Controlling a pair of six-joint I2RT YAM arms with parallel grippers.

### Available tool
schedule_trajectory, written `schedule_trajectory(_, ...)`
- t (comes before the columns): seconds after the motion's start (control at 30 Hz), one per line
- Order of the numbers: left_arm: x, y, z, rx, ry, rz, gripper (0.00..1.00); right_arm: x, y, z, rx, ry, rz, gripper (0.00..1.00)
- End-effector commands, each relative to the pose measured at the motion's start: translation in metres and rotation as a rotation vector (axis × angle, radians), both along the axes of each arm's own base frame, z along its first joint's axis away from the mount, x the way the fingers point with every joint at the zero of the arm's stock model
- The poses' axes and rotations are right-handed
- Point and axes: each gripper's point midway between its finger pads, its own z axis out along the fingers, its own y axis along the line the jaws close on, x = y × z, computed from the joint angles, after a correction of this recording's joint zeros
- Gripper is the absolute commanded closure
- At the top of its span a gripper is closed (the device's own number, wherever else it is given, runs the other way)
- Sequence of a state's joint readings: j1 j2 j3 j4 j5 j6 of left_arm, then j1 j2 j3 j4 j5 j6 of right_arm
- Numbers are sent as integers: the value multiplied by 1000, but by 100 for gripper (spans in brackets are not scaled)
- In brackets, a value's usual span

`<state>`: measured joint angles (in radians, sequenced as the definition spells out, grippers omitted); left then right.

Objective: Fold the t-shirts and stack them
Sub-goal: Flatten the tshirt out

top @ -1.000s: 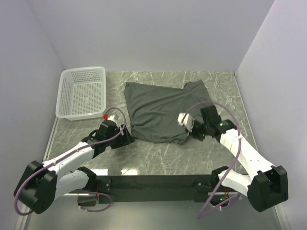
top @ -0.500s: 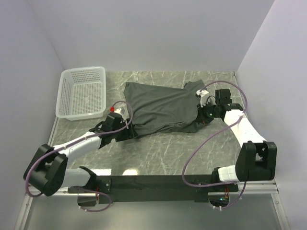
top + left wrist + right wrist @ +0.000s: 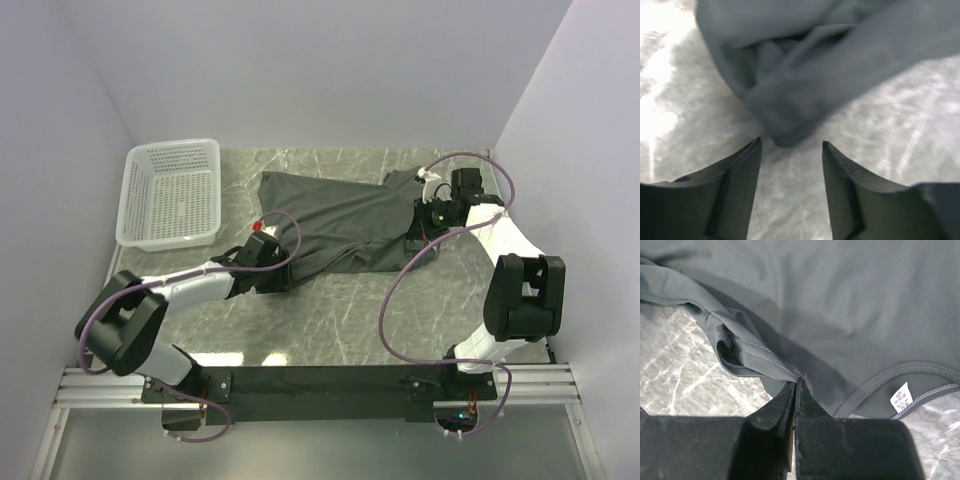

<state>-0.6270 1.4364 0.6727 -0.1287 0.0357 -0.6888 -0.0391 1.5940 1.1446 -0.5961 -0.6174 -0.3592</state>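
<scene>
The t-shirt (image 3: 340, 225) is lying crumpled across the middle of the tabletop (image 3: 350, 310), right of the basket (image 3: 172, 195). The right gripper (image 3: 796, 382) is pinching a fold of hem at its right edge, jaws pressed together. The left gripper (image 3: 790, 145) is hovering at the near-left corner, jaws spread. Looks like the first fold is being set up; next, the left needs to close on that corner.

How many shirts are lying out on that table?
1. The dark grey t-shirt lies spread mid-table, the open left claw at its near-left corner, the right claw pinching its right edge. Another could hide beneath.
</scene>
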Motion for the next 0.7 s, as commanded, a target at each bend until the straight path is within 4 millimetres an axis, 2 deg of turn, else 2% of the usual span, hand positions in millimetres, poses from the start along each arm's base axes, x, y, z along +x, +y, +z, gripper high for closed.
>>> schedule_trajectory(0.0,20,2,1,73,-32,32,46,12,2,20,47,-52,-5,100)
schedule_trajectory(0.03,21,4,-7,100,-12,37,49,12,2,21,51,-55,-2,100)
schedule_trajectory(0.13,30,5,-14,154,-3,51,57,10,3,22,62,-57,3,100)
schedule_trajectory(0.23,41,5,-12,183,-23,62,71,9,5,24,71,-65,10,100)
schedule_trajectory(0.3,49,1,-6,187,-43,54,99,8,4,24,79,-66,12,100)
schedule_trajectory(0.37,50,3,1,223,-56,34,100,5,3,26,78,-70,14,100)
schedule_trajectory(0.4,58,4,14,246,-93,41,99,3,2,30,75,-84,20,100)
schedule_trajectory(0.43,55,9,26,284,-112,19,99,2,0,33,67,-91,17,100)
schedule_trajectory(0.5,61,9,53,323,-173,8,99,-1,-4,44,49,-135,25,100)
schedule_trajectory(0.53,60,24,62,399,-186,16,99,-3,-7,47,44,-144,26,100)
schedule_trajectory(0.57,66,23,78,407,-216,23,99,-5,-7,53,38,-166,30,100)
schedule_trajectory(0.6,68,27,85,432,-227,25,99,-8,-7,55,34,-174,38,100)
schedule_trajectory(0.63,70,32,88,473,-230,14,98,-10,-7,56,36,-179,40,100)
schedule_trajectory(0.67,74,37,99,506,-244,25,89,-11,-7,57,36,-184,43,100)
